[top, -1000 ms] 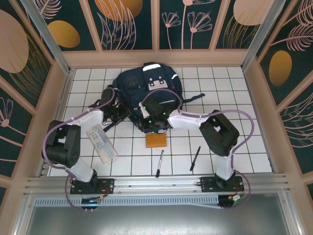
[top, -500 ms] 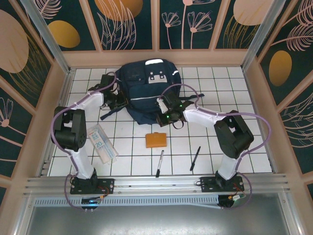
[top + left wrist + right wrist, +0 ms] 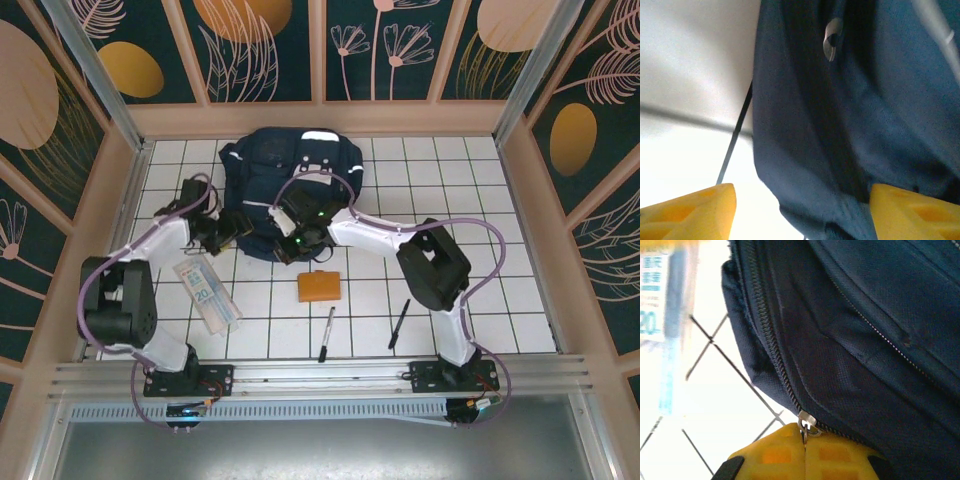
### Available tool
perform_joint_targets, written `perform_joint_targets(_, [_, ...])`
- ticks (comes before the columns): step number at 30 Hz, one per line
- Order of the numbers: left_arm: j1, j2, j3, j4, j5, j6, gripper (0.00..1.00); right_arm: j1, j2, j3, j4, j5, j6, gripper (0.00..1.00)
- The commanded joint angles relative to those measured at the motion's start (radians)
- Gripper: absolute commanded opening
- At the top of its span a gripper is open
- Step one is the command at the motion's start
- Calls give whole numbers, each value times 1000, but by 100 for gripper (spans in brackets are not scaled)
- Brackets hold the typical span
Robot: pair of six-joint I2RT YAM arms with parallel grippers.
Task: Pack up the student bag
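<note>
The student bag [image 3: 300, 170], navy with white stripes, lies at the back middle of the tiled table. My right gripper [image 3: 288, 238] is at the bag's near edge. In the right wrist view its yellow fingers [image 3: 775, 455] are shut on the metal zipper pull [image 3: 806, 421] at the end of the dark zipper track [image 3: 771, 340]. My left gripper [image 3: 232, 228] is at the bag's near-left side. In the left wrist view its yellow fingers [image 3: 695, 210] stand wide apart, open, with loose bag fabric [image 3: 840, 125] hanging between them.
An orange block [image 3: 318, 286] lies in front of the bag. A black pen and a white pen with a black end lie nearer the front edge. A flat pack printed in blue [image 3: 205, 293] lies at the near left. Wooden walls close in the table on three sides.
My left gripper has opened and let go of the bag, and has moved a little to the left. My right gripper, still shut on the zipper pull, has moved left along the bag's near edge.
</note>
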Motion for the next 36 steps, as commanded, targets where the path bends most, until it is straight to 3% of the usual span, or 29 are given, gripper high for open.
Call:
perform_joint_targets(1, [-1,-65,-82,108,114,-180,74,21,21,42,35,-119,20,0])
perform_joint_targets(10, [-32,-155,-193,272,42,-374,77,57,17,-7,219,-176,81,0])
perform_joint_targets(14, [-84,-125,-234,297,7,-403,72,59,22,-20,274,-165,114,0])
perform_joint_targets(16, [-96,-122,-256,321,-8,-412,57,60,22,-28,283,-142,118,0])
perform_joint_targets(19, [-97,-126,-267,338,-17,-408,23,59,31,-29,252,-111,101,0])
perform_joint_targets(22, [-97,-118,-219,261,-57,-333,1,52,25,-32,184,-74,60,0])
perform_joint_targets(25, [-93,-126,-189,209,-121,-269,0,25,-7,-57,108,-60,17,0])
perform_joint_targets(36, [-48,-67,-63,127,-183,-115,0,-162,-218,-317,2,65,-68,0])
